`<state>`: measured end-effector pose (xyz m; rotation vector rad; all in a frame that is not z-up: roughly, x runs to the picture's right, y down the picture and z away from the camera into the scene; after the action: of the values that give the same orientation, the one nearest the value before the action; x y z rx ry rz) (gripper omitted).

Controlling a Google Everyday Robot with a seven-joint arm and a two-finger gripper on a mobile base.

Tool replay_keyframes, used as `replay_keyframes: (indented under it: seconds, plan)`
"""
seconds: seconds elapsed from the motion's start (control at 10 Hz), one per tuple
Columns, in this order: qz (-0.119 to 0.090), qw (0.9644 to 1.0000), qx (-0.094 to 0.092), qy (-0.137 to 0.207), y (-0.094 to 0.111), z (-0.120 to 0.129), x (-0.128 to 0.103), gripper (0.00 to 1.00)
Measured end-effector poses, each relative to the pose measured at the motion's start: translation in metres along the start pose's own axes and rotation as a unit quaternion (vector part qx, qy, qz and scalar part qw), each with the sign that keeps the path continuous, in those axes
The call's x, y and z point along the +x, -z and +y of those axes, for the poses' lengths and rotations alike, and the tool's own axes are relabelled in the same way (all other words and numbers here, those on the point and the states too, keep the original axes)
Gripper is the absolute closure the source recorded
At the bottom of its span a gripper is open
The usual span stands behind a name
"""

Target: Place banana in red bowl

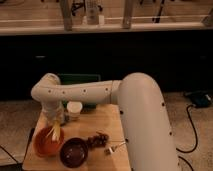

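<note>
The robot's white, dotted arm [75, 94] bends down at the left side of the pale wooden bench [107, 122], and its end effector [55, 122] hangs directly over the round, shallow orange-red bowl [41, 146]. Just below the end effector the small, slim, pale yellow banana [55, 132] stands steeply on end, its lower tip inside the bowl's lighter orange hollow and its upper end up against the fingers. How far the fingers stand apart, and whether they grip the fruit, cannot be told from this view. To the right of the end effector and a little behind sits a short white cup [74, 110]; below and to the right, touching or nearly touching the red bowl's rim, lies a round dark purple bowl [74, 152], with a dark clumpy object [97, 139] and a small pale item [111, 148] farther right. The risk, as I judge it, is the banana's upright pose: let go like this, it could topple over the shallow rim onto the bench or into the purple bowl. A lift with the fruit partly caught could also drag it out, or tip the bowl.
</note>
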<state>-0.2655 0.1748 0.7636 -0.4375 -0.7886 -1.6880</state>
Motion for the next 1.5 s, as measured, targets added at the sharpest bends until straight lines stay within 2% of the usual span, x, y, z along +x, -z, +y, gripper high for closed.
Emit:
replay_keyframes:
  seconds: [0.3,0.5,0.8,1.5]
  plan:
    - [-0.002,1.0,0.001,0.005,-0.0001,-0.001,0.0002,0.51]
    - [-0.003,0.9999,0.002,0.01,-0.0002,-0.0042,0.001,0.32]
    - [-0.003,0.9999,0.002,0.014,0.0002,-0.003,0.0016,0.2]
    - [0.0,0.9997,0.009,0.024,0.0043,-0.0018,0.0053,0.2]
